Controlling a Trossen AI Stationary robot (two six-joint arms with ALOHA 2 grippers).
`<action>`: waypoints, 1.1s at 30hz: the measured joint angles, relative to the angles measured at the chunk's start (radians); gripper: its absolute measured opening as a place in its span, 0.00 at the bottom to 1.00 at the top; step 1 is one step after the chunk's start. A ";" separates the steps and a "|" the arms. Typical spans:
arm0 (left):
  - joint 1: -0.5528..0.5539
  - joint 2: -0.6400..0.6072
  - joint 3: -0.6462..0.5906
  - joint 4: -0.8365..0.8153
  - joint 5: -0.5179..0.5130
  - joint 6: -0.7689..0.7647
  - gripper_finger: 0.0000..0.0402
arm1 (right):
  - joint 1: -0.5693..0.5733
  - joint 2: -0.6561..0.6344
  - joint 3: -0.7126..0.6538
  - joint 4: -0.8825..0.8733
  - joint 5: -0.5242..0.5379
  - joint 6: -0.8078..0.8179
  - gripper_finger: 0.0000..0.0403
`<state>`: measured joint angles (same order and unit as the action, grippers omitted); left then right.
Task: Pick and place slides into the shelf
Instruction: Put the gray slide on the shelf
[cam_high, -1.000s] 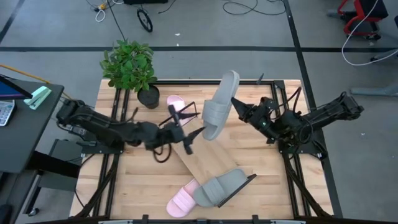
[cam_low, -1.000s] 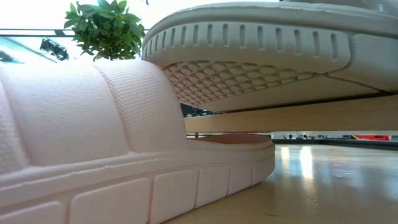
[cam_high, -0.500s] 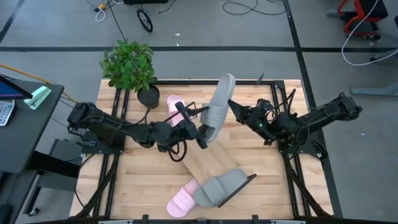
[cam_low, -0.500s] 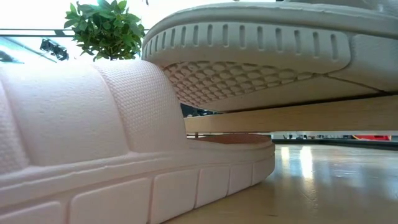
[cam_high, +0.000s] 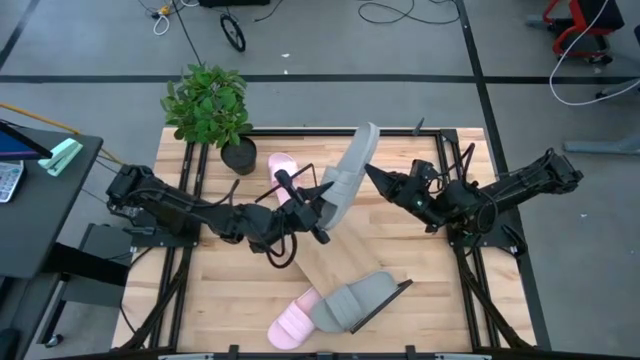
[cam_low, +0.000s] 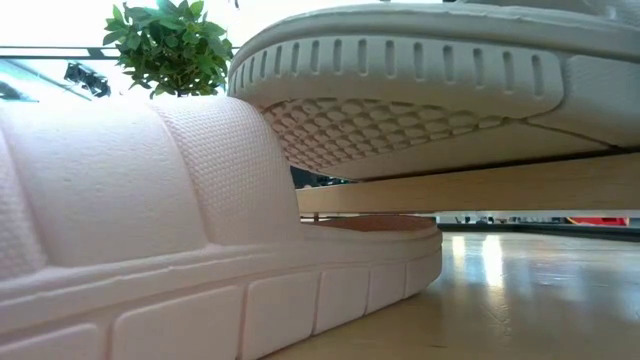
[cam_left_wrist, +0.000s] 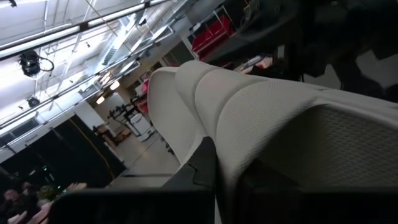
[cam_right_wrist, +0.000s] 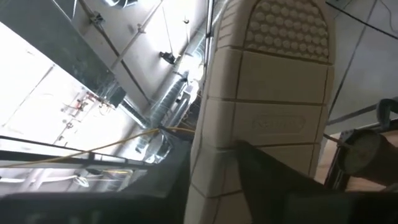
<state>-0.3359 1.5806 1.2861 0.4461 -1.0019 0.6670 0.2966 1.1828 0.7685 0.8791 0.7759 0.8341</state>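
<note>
The grey slide (cam_high: 344, 180) hangs tilted above the shelf (cam_high: 325, 262), left hand (cam_high: 318, 212) clamped on its lower edge (soft, light foam; pinch the rim); right hand (cam_high: 372, 173) touches, jaws unclear.

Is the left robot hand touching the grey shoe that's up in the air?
Touching. In the left wrist view the left gripper has its dark fingers closed on the edge of the grey slide; the high view agrees.

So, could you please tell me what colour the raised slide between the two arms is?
Grey; the raised slide shows best in the high view.
</note>
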 joint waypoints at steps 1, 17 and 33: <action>0.000 0.000 0.000 -0.006 -0.004 0.000 0.03 | 0.000 0.000 0.000 -0.001 0.000 -0.003 0.38; -0.028 0.000 -0.002 -0.095 -0.032 -0.001 0.03 | 0.011 -0.211 0.000 -0.456 -0.027 -0.034 0.64; -0.060 -0.006 -0.002 -0.400 0.146 -0.161 0.03 | 0.062 -0.407 0.000 -0.986 -0.314 -0.096 0.51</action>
<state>-0.3958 1.5745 1.2846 0.0458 -0.8558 0.5065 0.3588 0.7757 0.7681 -0.1071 0.4620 0.7383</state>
